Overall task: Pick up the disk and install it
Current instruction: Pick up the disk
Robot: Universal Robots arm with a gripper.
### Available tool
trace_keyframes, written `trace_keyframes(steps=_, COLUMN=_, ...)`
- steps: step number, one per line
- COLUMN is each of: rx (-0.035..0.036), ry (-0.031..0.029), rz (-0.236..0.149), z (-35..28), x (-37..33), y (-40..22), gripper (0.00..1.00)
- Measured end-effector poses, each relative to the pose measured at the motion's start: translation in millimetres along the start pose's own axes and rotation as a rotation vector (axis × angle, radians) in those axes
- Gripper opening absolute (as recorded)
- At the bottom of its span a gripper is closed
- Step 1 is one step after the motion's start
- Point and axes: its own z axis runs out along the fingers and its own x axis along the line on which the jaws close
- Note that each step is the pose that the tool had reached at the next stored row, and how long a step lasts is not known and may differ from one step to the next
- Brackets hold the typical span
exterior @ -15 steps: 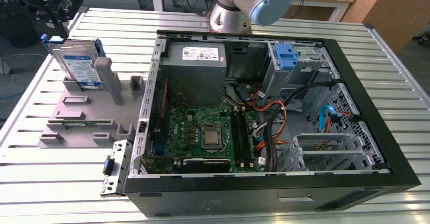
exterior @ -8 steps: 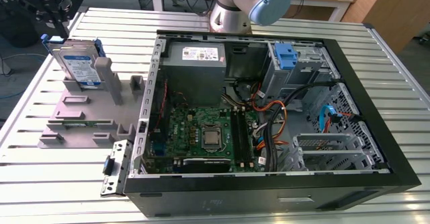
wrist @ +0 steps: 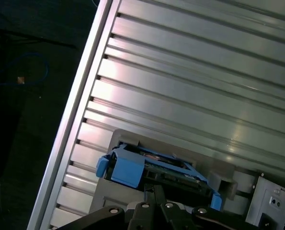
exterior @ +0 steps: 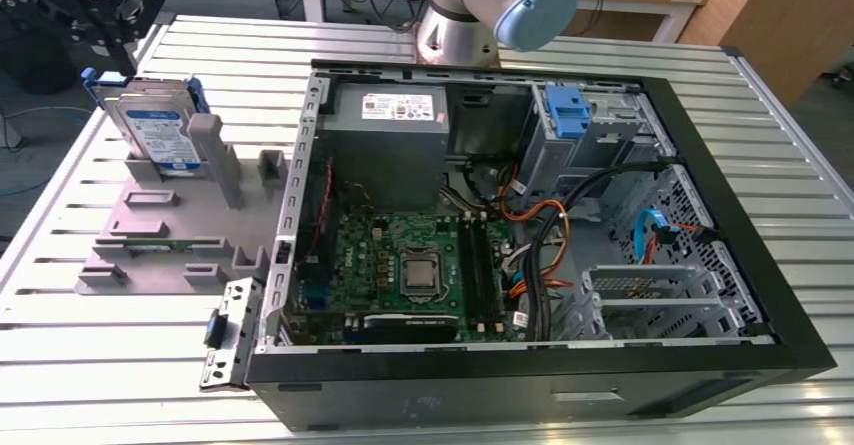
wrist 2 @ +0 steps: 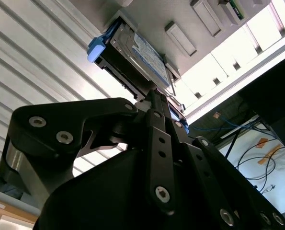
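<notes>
Blue-railed disk [exterior: 154, 130] stands upright in a grey holder [exterior: 147, 227], exterior view's upper left. The gripper [exterior: 110, 45] hangs above it; whether it is spread or pressed together cannot be told.

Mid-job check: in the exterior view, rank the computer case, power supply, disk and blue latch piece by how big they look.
Largest to smallest:
1. computer case, by far.
2. power supply.
3. disk, somewhat smaller in the picture, though it stands apart from the case, so nearness may skew this.
4. blue latch piece, smallest.

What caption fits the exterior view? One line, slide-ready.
The gripper hangs close to the disk, upright in a grey holder beside the open computer case.
</notes>
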Motion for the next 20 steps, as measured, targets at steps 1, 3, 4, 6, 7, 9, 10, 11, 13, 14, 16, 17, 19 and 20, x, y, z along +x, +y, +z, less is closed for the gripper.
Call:
trace_keyframes(steps=1, rx=0.0001, ry=0.0004, rz=-0.009, z=0.0, x=0.0, y=0.0, gripper=0.11)
trace_keyframes(steps=3, rx=0.0005, ry=0.0010, rz=-0.028, z=0.0, x=0.0, y=-0.1, gripper=0.11)
trace_keyframes(steps=4, rx=0.0006, ry=0.0014, rz=-0.039, z=0.0, x=0.0, y=0.0, gripper=0.11)
trace_keyframes(steps=6, rx=0.0008, ry=0.0021, rz=-0.063, z=0.0, x=0.0, y=-0.1, gripper=0.11)
trace_keyframes(steps=7, rx=0.0009, ry=0.0025, rz=-0.075, z=0.0, x=0.0, y=-0.1, gripper=0.11)
trace_keyframes(steps=9, rx=0.0011, ry=0.0032, rz=-0.099, z=0.0, x=0.0, y=-0.1, gripper=0.11)
trace_keyframes(steps=10, rx=0.0012, ry=0.0037, rz=-0.111, z=0.0, x=0.0, y=-0.1, gripper=0.11)
trace_keyframes(steps=11, rx=0.0013, ry=0.0039, rz=-0.122, z=0.0, x=0.0, y=0.0, gripper=0.11)
trace_keyframes(steps=13, rx=0.0013, ry=0.0047, rz=-0.145, z=0.0, x=0.0, y=0.0, gripper=0.11)
trace_keyframes(steps=14, rx=0.0013, ry=0.0049, rz=-0.157, z=0.0, x=0.0, y=0.0, gripper=0.11)
trace_keyframes(steps=16, rx=0.0012, ry=0.0056, rz=-0.180, z=0.0, x=0.0, y=0.0, gripper=0.11)
trace_keyframes(steps=17, rx=0.0011, ry=0.0059, rz=-0.192, z=0.0, x=0.0, y=0.0, gripper=0.11)
trace_keyframes(steps=19, rx=0.0009, ry=0.0065, rz=-0.214, z=-0.1, x=0.0, y=0.0, gripper=0.11)
trace_keyframes(steps=20, rx=0.0006, ry=0.0067, rz=-0.226, z=0.0, x=0.0, y=0.0, gripper=0.11)
